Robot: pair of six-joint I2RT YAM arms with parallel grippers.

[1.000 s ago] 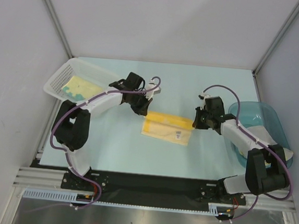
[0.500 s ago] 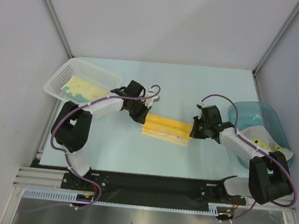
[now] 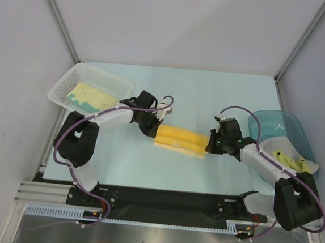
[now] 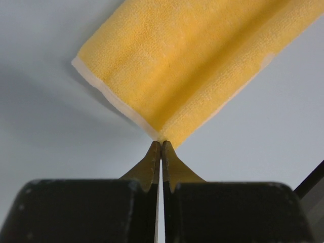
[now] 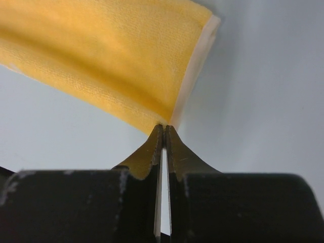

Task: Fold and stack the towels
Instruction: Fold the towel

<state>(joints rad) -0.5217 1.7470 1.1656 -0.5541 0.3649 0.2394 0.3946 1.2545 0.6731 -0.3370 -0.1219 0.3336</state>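
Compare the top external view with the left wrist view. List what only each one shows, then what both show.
Only top external: the white mesh basket holding a pale towel, the blue tub, and the right gripper at the orange-yellow towel's right end. Only left wrist: the left gripper's tips pinched shut on that towel's corner, and its white edge trim. Both: the folded orange-yellow towel lying on the pale table.

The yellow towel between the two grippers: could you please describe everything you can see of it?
The yellow towel is orange-yellow terry with a pale edge trim, doubled over into a long narrow band across the table, midway between the arms. The left gripper pinches its left end, the right gripper its right end, both shut on it.
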